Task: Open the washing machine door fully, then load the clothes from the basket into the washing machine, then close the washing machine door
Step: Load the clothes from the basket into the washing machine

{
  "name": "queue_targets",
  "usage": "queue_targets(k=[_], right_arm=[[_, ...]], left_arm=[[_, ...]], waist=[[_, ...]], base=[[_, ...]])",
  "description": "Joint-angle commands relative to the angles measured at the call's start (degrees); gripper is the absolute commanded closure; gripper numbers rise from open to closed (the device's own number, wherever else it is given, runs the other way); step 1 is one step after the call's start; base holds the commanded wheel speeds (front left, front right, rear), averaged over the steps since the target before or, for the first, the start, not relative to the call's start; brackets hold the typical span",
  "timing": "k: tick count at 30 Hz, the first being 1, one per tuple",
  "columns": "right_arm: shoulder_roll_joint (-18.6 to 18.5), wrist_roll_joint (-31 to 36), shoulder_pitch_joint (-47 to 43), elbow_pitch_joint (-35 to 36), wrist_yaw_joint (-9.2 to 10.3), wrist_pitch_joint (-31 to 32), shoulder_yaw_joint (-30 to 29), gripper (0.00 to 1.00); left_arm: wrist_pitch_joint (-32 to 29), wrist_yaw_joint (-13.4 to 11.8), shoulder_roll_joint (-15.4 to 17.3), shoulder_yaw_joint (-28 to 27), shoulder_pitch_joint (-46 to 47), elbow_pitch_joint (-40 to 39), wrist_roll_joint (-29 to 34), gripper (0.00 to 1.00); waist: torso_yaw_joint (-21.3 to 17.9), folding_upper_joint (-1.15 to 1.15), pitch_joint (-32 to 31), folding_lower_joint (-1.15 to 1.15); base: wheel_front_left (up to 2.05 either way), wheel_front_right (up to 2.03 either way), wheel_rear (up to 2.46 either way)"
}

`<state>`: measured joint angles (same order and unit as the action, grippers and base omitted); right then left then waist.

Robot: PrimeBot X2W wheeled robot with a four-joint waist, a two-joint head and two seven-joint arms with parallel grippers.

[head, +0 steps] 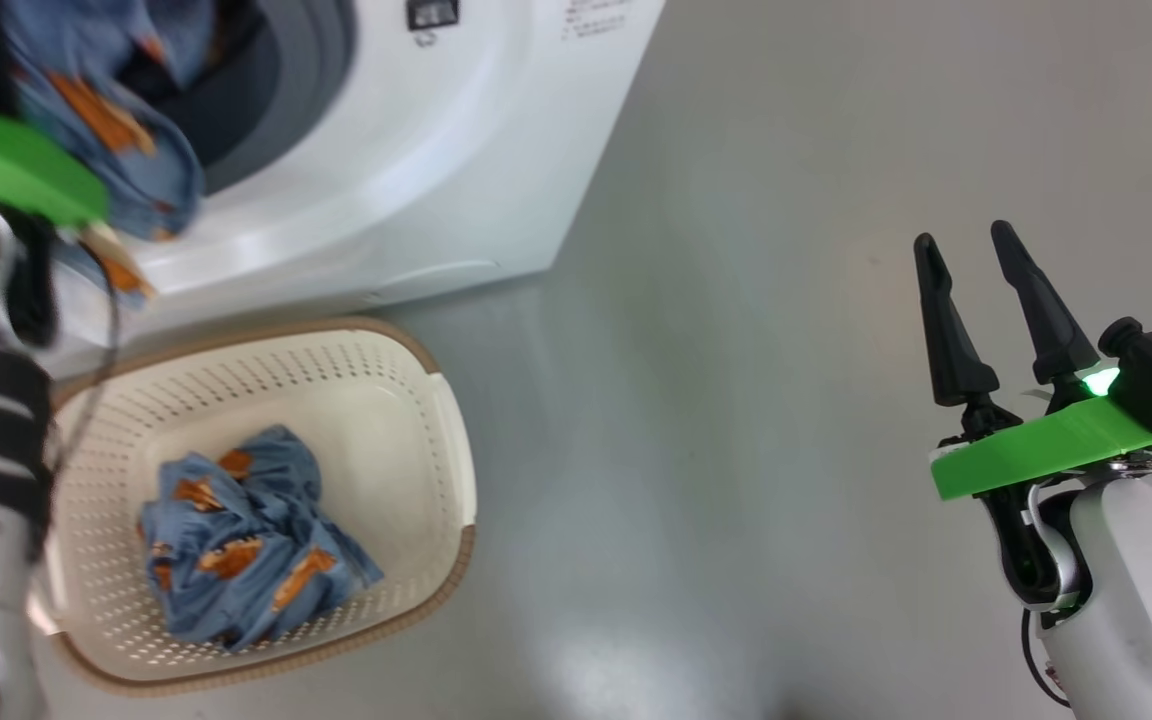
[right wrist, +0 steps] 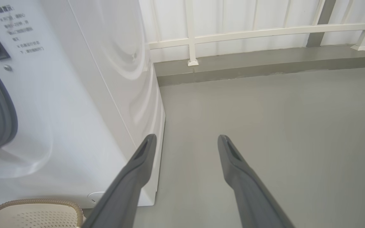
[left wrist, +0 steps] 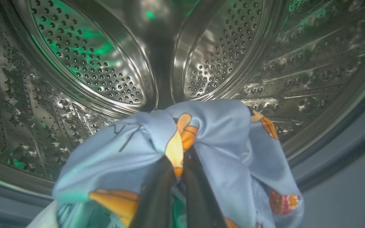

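My left gripper (left wrist: 179,164) is shut on a light blue bear-print garment (left wrist: 208,142) and holds it at the mouth of the washing machine's steel drum (left wrist: 106,69). In the head view that garment (head: 126,150) hangs over the grey ring of the white washing machine (head: 416,170). More of the clothes (head: 246,545) lie bunched in the cream basket (head: 436,400) on the floor in front of the machine. My right gripper (head: 966,240) stands open over bare floor to the right, nothing between its fingers; the right wrist view shows it (right wrist: 185,137) beside the machine's corner (right wrist: 157,104). The washing machine door is out of view.
Grey floor (head: 756,300) spreads to the right of the machine and basket. A white railing (right wrist: 249,31) on a low kerb runs along the back. The basket's rim (right wrist: 33,202) lies far to the left of my right gripper's left finger.
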<state>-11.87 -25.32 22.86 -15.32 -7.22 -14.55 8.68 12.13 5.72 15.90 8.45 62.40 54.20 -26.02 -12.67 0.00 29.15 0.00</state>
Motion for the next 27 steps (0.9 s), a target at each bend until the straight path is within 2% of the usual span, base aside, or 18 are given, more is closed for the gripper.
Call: queue_targets(k=[1,11,14,19,22,23,24,25,27], right_arm=[[-0.2,-0.7,-0.5,1.5,-0.26,-0.4,0.5,0.0],[0.7,-0.5,0.6,2.2,-0.26,-0.4,0.5,0.0],[1.0,-0.3,1.0,2.1,-0.26,-0.4,0.7,0.0],[1.2,-0.2,1.5,1.9,-0.26,-0.4,0.8,0.0],[1.1,-0.1,1.6,1.7,-0.26,-0.4,1.1,0.0],[1.0,-0.1,1.7,1.7,-0.26,-0.4,1.2,0.0],[1.0,-0.1,1.8,1.6,-0.26,-0.4,1.3,0.0],[0.9,-0.1,1.8,1.6,-0.26,-0.4,1.4,0.0],[0.8,0.0,1.8,1.6,-0.26,-0.4,1.5,0.0]], left_arm=[[-0.2,-0.6,3.0,-1.0,2.8,-0.2,0.7,1.0],[1.7,-1.9,4.9,1.4,16.3,4.1,4.3,1.0],[2.7,-2.5,5.0,1.0,18.9,1.7,5.3,1.0],[2.8,-4.5,5.0,-1.8,16.6,-9.6,8.5,1.0],[2.8,-4.7,4.4,-3.3,14.0,-9.6,9.1,1.0],[2.8,-4.6,4.3,-3.7,13.7,-9.1,9.2,0.56],[2.8,-4.6,4.0,-4.0,13.3,-8.5,9.3,0.03],[2.9,-4.7,3.5,-4.3,12.8,-7.5,9.2,0.0],[2.9,-4.2,2.7,-4.5,12.4,-3.8,8.6,0.0]], waist=[[-2.3,0.0,2.9,0.0],[-4.4,0.0,8.0,0.0],[-4.4,0.0,8.7,0.0],[-3.9,0.0,9.5,0.0],[-3.5,0.0,9.4,0.0],[-3.3,0.0,9.4,0.0],[-3.2,0.0,9.3,0.0],[-3.0,0.0,9.2,0.0],[-2.6,0.0,8.9,0.0]], base=[[0.0,0.0,0.0],[0.0,0.0,0.0],[0.0,0.0,0.0],[0.0,0.0,0.0],[0.0,0.0,0.0],[0.0,0.0,0.0],[0.0,0.0,0.0],[0.0,0.0,0.0],[0.0,0.0,0.0]])
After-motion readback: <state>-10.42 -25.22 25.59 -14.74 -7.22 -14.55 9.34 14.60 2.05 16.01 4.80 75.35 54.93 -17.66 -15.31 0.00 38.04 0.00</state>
